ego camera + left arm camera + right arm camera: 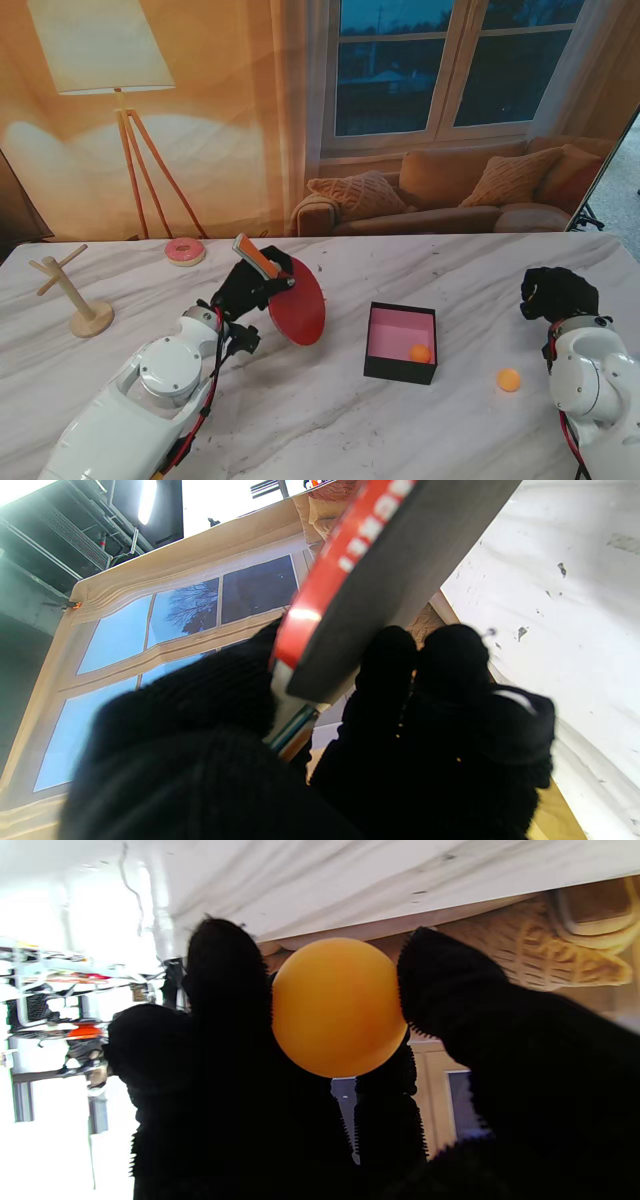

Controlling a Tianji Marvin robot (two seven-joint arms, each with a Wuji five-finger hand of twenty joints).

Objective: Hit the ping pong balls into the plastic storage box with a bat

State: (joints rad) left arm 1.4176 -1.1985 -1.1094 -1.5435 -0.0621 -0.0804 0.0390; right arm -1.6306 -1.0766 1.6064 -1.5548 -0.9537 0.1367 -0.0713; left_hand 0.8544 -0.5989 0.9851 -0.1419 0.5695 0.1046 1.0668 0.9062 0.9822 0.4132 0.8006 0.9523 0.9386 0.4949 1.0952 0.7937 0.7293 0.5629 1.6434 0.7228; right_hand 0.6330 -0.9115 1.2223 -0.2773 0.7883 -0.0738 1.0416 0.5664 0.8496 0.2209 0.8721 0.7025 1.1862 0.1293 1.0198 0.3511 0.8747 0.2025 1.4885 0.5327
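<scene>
My left hand (pixel 250 284), in a black glove, is shut on the handle of a red bat (pixel 298 300), whose blade hangs tilted over the table left of the box. The bat's red-edged handle (pixel 370 575) runs up between the gloved fingers (pixel 450 680). A black plastic storage box (pixel 401 343) with a pink inside stands mid-table and holds one orange ball (pixel 420 353). Another orange ball (pixel 509 379) lies on the table right of the box. My right hand (pixel 557 293) is shut on a third orange ball (pixel 337 1006), pinched between black fingers (pixel 225 980).
A pink donut (pixel 185 251) and a wooden peg stand (pixel 82 300) sit at the far left of the marble table (pixel 330 420). A backdrop with a lamp, a window and a sofa hangs behind the far edge.
</scene>
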